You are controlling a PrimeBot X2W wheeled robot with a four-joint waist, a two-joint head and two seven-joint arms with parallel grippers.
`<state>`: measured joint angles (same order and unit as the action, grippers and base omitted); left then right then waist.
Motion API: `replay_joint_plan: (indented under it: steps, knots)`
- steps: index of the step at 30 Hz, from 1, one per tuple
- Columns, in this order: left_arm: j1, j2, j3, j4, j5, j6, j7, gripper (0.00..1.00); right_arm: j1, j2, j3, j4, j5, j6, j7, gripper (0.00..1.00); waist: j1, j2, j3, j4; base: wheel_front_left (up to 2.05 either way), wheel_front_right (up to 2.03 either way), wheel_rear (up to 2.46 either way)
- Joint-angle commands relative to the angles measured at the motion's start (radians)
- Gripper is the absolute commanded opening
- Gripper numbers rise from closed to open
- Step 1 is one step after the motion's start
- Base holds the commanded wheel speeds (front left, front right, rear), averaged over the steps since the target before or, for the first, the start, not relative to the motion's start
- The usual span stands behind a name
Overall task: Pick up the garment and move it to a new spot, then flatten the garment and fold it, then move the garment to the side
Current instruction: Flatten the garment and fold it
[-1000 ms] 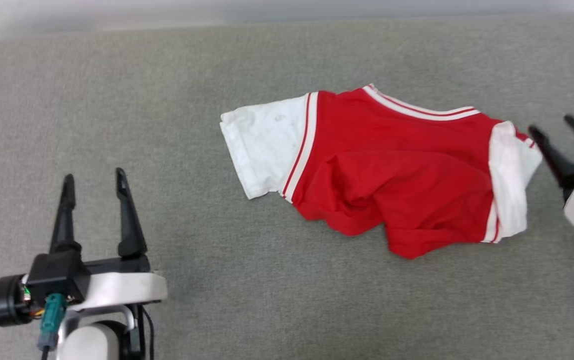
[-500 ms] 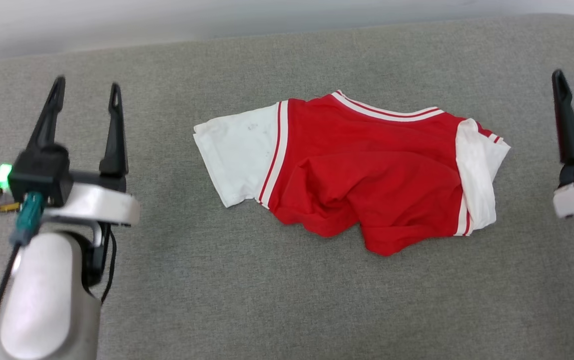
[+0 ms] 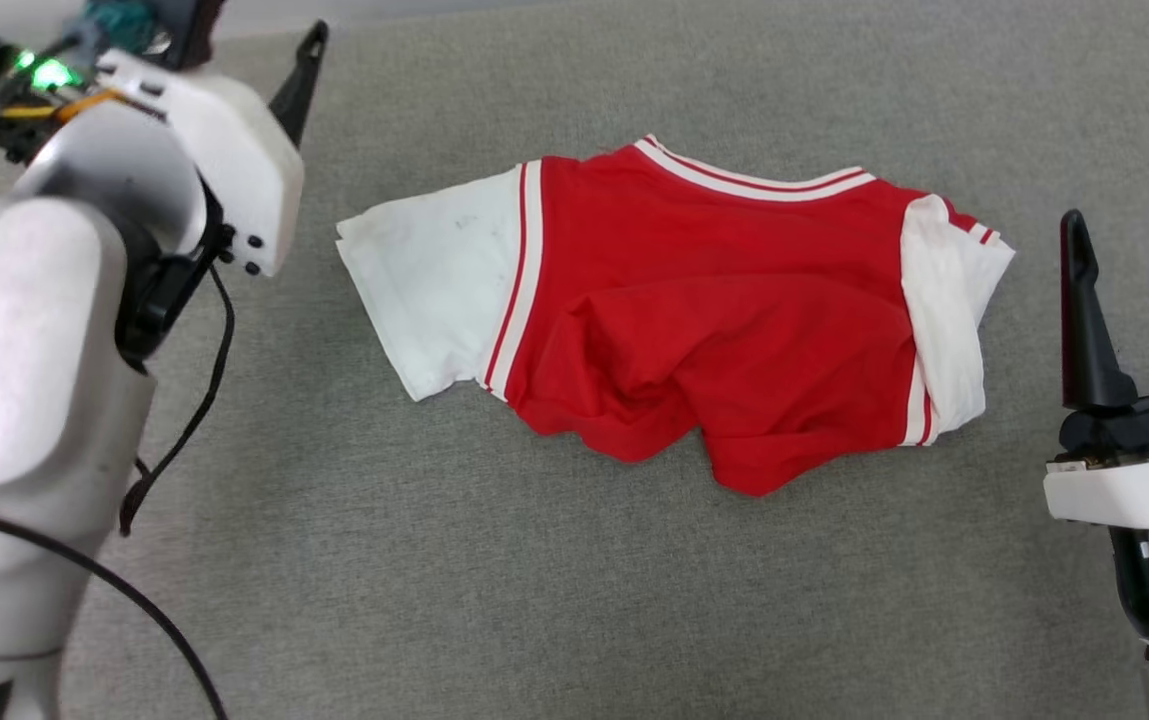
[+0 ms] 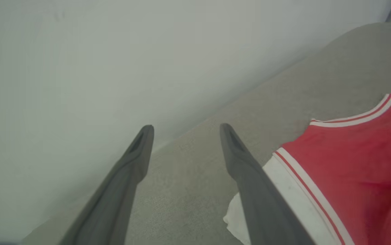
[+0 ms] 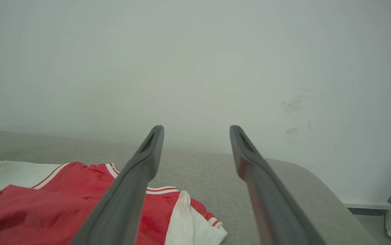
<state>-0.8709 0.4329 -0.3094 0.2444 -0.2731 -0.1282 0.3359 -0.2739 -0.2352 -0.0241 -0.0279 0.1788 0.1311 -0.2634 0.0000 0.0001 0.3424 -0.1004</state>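
Nearest, my right gripper (image 3: 1126,212) stands at the lower right, its two dark fingers spread wide with nothing between them, just beside the garment (image 3: 714,300) but clear of it. My left gripper (image 4: 185,127) is raised at the upper left, fingers likewise parted and empty. In its wrist view one finger crosses in front of the left sleeve (image 3: 429,280), and I cannot tell whether it touches the cloth. Between the two grippers the garment lies rumpled on the grey padded surface (image 3: 534,580). It is a red jersey, its lower hem bunched into folds toward me, a white sleeve out to either side, and the striped neckline (image 3: 754,182) along the far edge. Beyond the surface rises a pale wall (image 5: 195,51).
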Motion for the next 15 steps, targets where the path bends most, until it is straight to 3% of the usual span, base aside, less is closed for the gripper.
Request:
replay_joint_plan:
  steps: [1,9,15]
  knots:
    - [-0.041,0.039,-0.052,0.007,-0.048,0.000,0.063,1.00,0.011,0.010,0.002,-0.011,-0.009,-0.001,-0.002,1.00,0.0000,-0.0001,0.025,-0.015,0.00,0.00,0.00]
    - [-0.208,0.181,-0.306,0.049,-0.344,0.000,0.420,1.00,-0.030,0.030,0.025,-0.035,-0.020,-0.001,-0.002,1.00,0.0000,-0.0001,0.108,-0.059,0.00,0.00,0.00]
    - [-0.260,0.232,-0.425,0.100,-0.468,-0.001,0.570,1.00,-0.058,0.036,0.041,-0.035,-0.026,-0.001,-0.002,1.00,0.0000,-0.0001,0.158,-0.089,0.00,0.00,0.00]
